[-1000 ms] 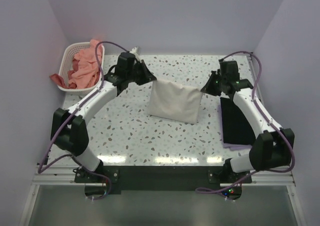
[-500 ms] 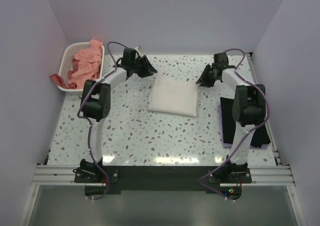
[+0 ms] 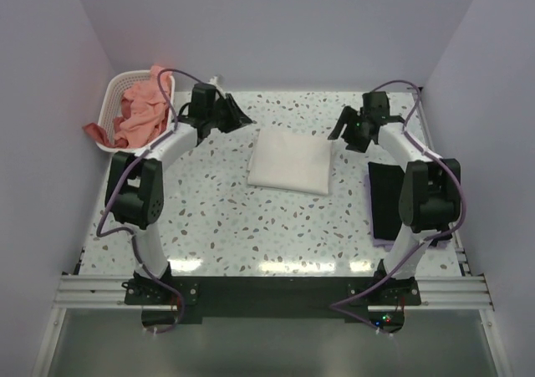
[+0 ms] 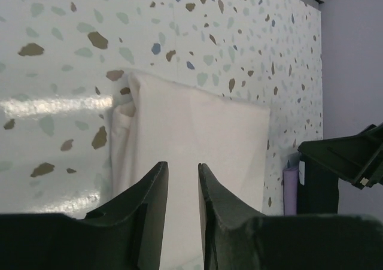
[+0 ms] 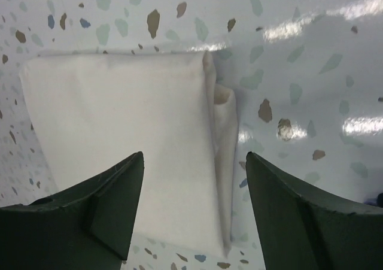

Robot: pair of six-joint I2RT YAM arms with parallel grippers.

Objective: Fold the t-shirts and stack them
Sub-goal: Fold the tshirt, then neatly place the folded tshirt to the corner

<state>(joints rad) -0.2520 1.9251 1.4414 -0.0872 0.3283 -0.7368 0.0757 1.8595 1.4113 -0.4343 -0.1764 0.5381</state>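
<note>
A cream-white t-shirt (image 3: 288, 161) lies folded flat in the middle of the table, also seen under both wrist cameras (image 4: 191, 132) (image 5: 119, 126). My left gripper (image 3: 239, 114) hovers just off its far left corner, jaws a little apart and empty (image 4: 182, 169). My right gripper (image 3: 338, 131) hovers off its far right corner, jaws wide apart and empty (image 5: 194, 159). A folded black t-shirt (image 3: 393, 200) lies at the right on a lilac t-shirt (image 3: 381, 242). Salmon-pink t-shirts (image 3: 138, 109) fill the basket.
The white perforated basket (image 3: 116, 84) stands at the back left corner, with pink cloth hanging over its left rim. Walls close in the table on the left, back and right. The lilac edge (image 4: 290, 189) of the right-hand stack shows in the left wrist view.
A second ago both grippers held the cream-white t-shirt up by its top corners. It now lies flat and folded, both grippers have opened, let go and drawn slightly away from it.
</note>
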